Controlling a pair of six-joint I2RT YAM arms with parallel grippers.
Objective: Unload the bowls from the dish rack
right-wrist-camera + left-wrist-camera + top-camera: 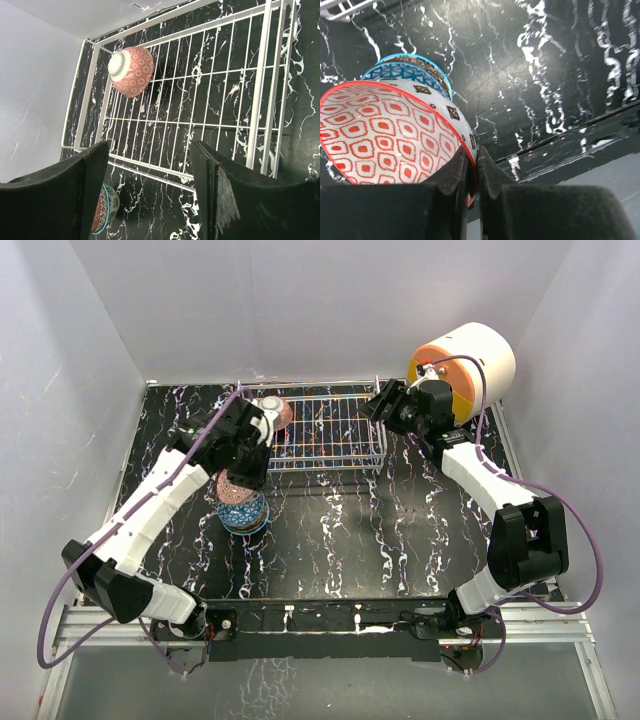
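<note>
The wire dish rack (330, 432) stands at the back middle of the black marbled table. One pink bowl (271, 412) lies upside down at its left end, also in the right wrist view (131, 70). My left gripper (474, 172) is shut on the rim of a red-and-white patterned bowl (385, 135), held tilted just above a stack of bowls (245, 512) in front of the rack's left end; a blue-rimmed bowl (407, 70) tops the stack. My right gripper (150, 146) is open and empty above the rack's right end (380, 405).
A white-orange-yellow cylindrical unit (465, 365) stands at the back right, close behind the right wrist. White walls enclose the table on three sides. A metal rail (330, 618) runs along the near edge.
</note>
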